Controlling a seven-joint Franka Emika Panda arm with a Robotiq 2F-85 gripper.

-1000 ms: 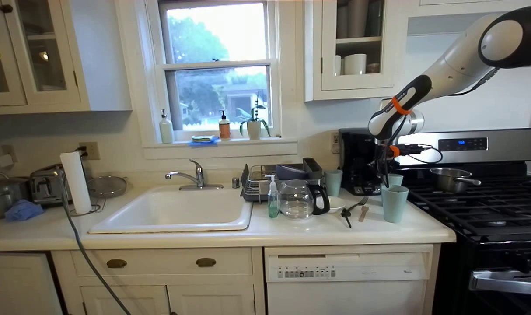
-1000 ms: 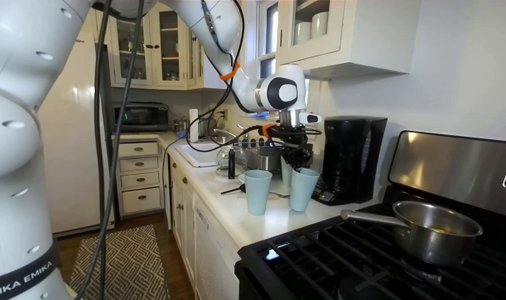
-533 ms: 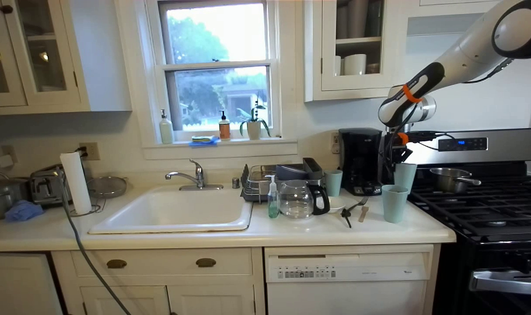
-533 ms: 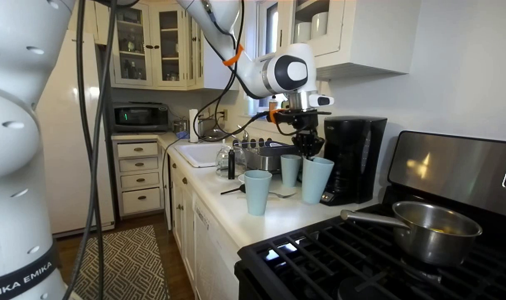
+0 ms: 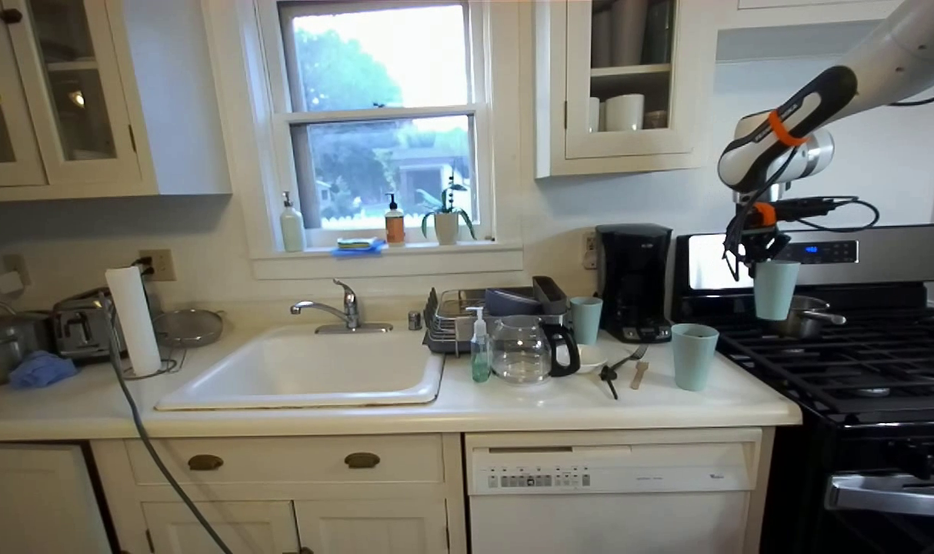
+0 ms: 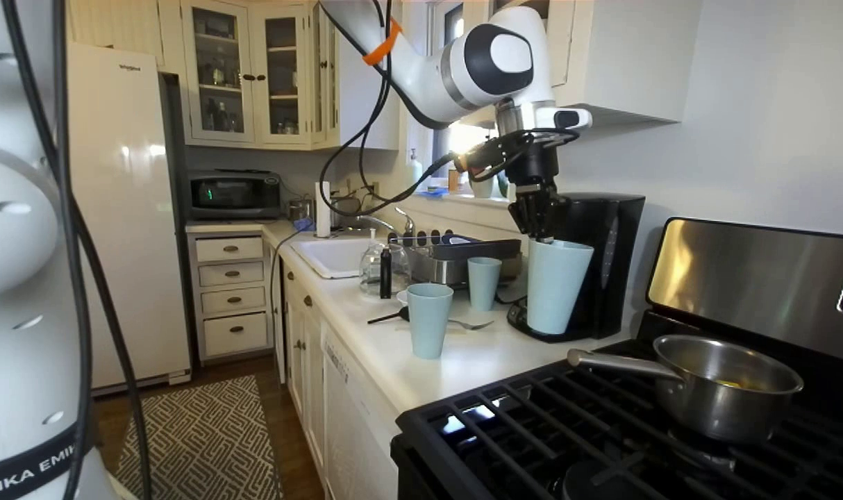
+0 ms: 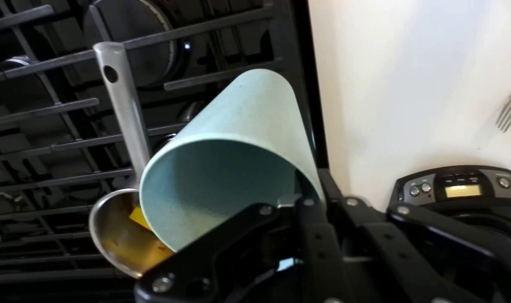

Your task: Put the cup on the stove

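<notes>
My gripper is shut on the wall of a pale mint-green cup, one finger inside the rim and one outside. The cup shows in both exterior views [image 5: 775, 292] [image 6: 559, 292] and in the wrist view [image 7: 255, 107]. It hangs slightly tilted in the air below the gripper [image 5: 758, 265] [image 6: 543, 239] [image 7: 318, 185]. The black stove [image 5: 844, 377] [image 6: 526, 423] [image 7: 222, 78] has dark iron grates. In the wrist view the cup overlaps the stove's edge beside the counter. Two similar cups stand upright on the counter: a near one [image 5: 695, 358] [image 6: 430, 323] and a far one [image 5: 586, 322] [image 6: 484, 285].
A steel saucepan [image 5: 809, 322] [image 6: 713, 410] [image 7: 121, 235] with something yellow inside sits on the stove, its handle pointing outward. A black coffee maker [image 5: 634, 281] [image 6: 612, 264] [image 7: 461, 187] stands beside the stove. A clear glass jug [image 5: 521, 354], a fork [image 6: 473, 325] and a dish rack are on the counter.
My gripper has lifted the cup off the counter and carried it up and toward the stove. The other cups and the saucepan have not moved.
</notes>
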